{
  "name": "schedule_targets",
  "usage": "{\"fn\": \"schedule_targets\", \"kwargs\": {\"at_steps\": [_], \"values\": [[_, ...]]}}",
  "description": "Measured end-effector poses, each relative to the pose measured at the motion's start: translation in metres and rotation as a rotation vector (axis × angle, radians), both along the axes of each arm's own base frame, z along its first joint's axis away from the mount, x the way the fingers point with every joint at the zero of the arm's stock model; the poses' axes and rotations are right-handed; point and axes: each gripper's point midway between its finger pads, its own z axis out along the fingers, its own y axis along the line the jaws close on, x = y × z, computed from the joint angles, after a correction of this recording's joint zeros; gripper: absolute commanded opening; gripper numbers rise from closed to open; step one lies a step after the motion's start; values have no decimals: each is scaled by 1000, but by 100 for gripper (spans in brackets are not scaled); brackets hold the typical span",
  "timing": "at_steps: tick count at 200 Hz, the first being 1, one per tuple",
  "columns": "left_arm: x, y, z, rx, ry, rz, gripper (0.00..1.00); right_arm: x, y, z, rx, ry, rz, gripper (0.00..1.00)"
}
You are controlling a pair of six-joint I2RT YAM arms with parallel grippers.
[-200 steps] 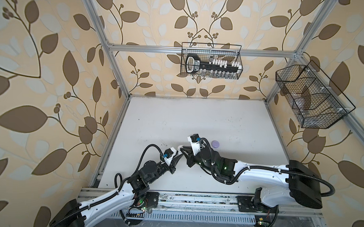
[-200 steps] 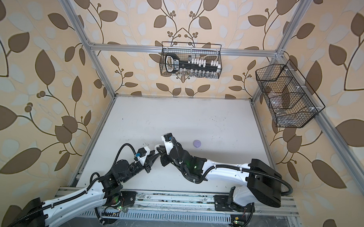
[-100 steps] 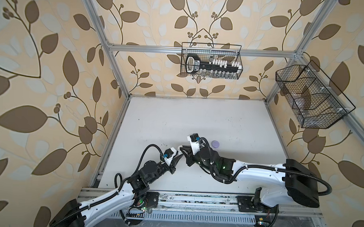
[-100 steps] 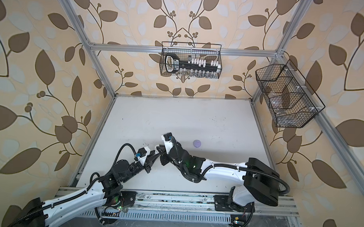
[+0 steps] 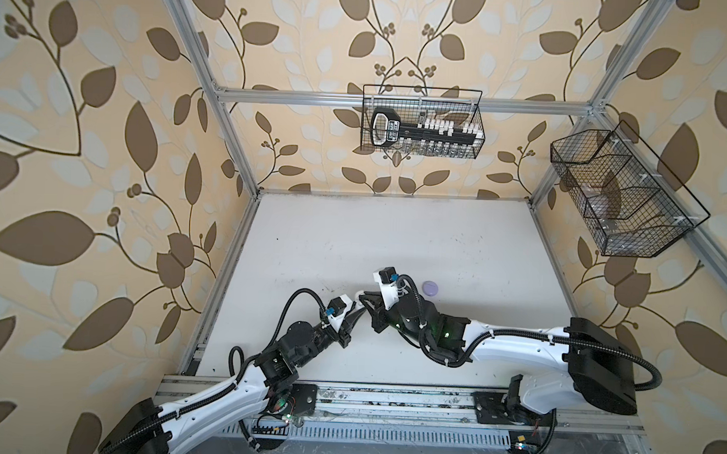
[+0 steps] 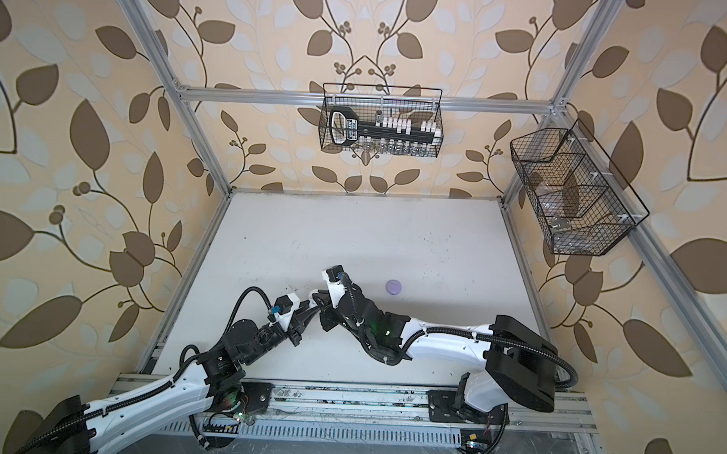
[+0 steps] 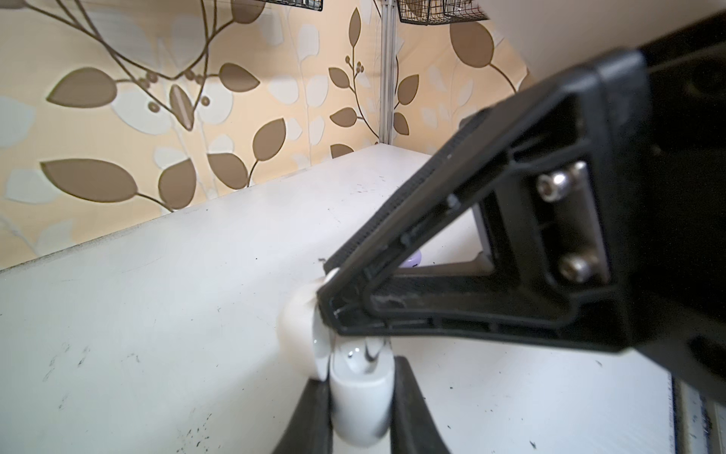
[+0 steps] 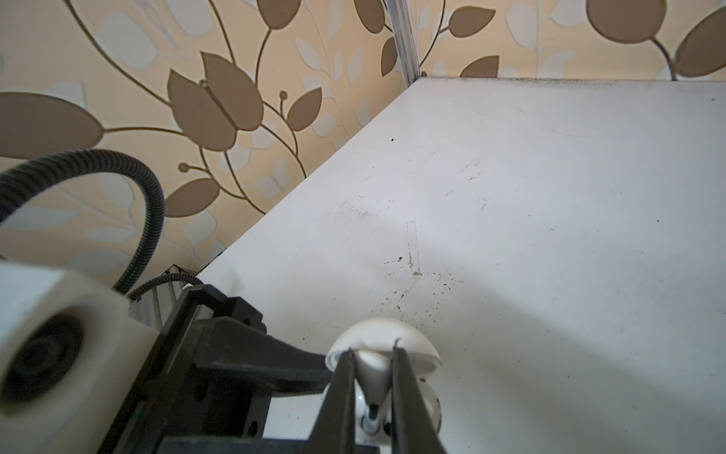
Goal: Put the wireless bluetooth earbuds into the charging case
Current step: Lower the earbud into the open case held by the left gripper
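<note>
Case: open, white earbud at mouth | lavender case: closed

One white case, one lavender case, apparently one earbud, two baskets

No text could be read in any view: only a white label on the black tool inside the wire basket showed some print, which was too small to make out.
</note>
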Motion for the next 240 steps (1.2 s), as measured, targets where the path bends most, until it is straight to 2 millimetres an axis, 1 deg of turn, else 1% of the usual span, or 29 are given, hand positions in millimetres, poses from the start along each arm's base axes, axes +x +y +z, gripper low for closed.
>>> {"fn": "schedule_targets", "kwargs": {"at_steps": [94,177,203,240], "values": [[2,3,3,-8,-9,20,0,-4,2,-1,-2,0,10,6],[2,3,3,-6,-8,21,0,-5,2,-1,-3,2,10,11],[2,3,2,-6,-7,21,0,-5,2,-2,-3,5,10,14],[2,3,2,-5,-7,21,0,-5,2,-2,-5,6,11,16]]}}
